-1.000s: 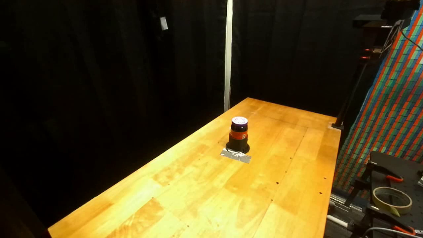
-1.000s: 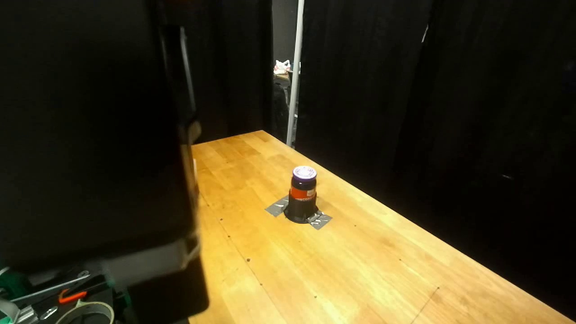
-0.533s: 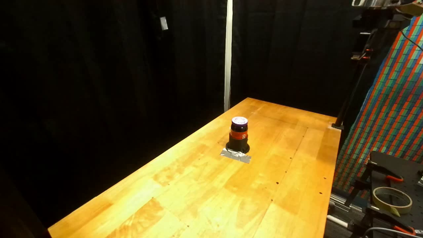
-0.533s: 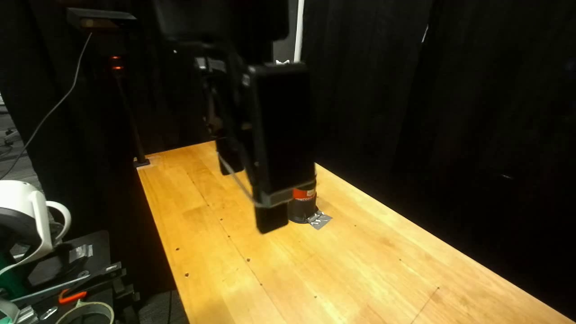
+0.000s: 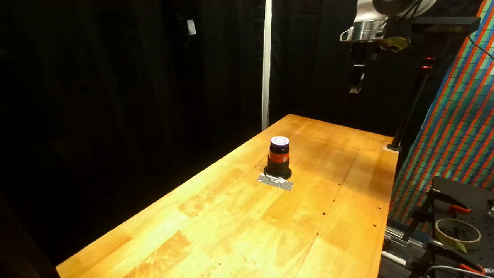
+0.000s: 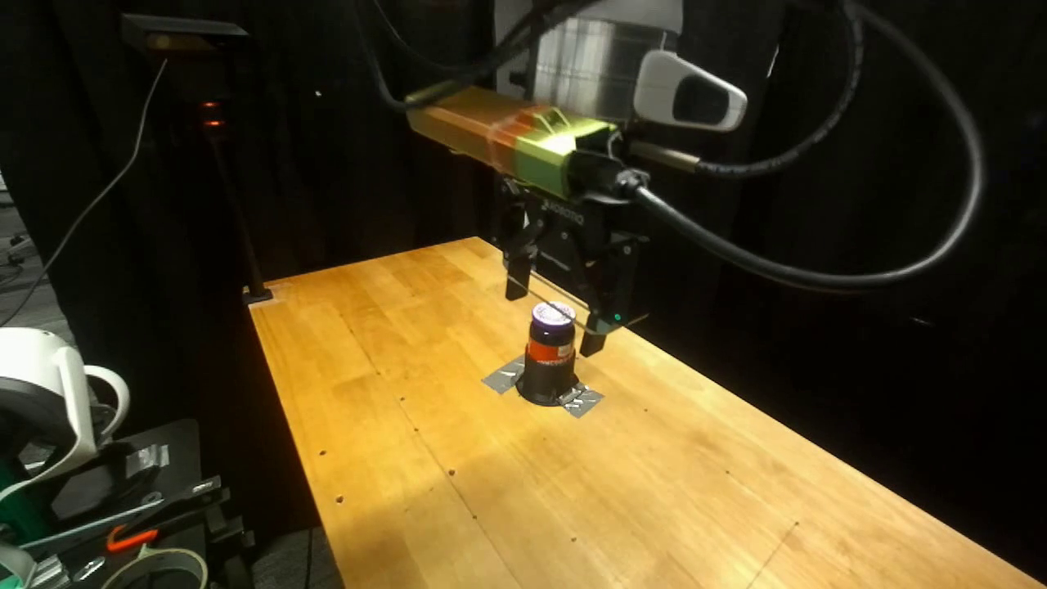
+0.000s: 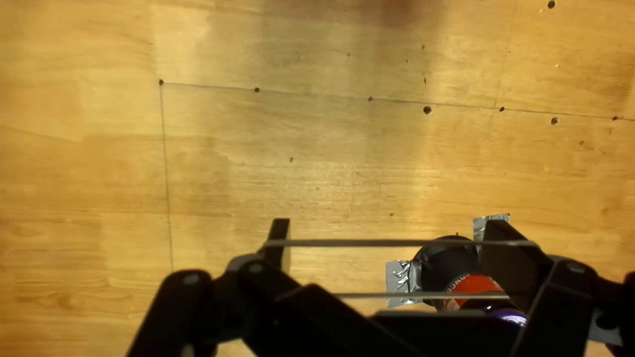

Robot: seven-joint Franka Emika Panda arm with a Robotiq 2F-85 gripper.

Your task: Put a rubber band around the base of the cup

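Upright dark cup, rubber band stretched taut

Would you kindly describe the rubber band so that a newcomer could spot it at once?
In an exterior view, find the wooden table, then the open black jaws above it. The rubber band is stretched between them, showing in the wrist view as two slim greyish strands. Unlike the thick, looping cable nearby, it is thin and runs straight from jaw to jaw.

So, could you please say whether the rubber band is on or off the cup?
Off the cup: in the wrist view, the rubber band spans the open gripper in two strands.
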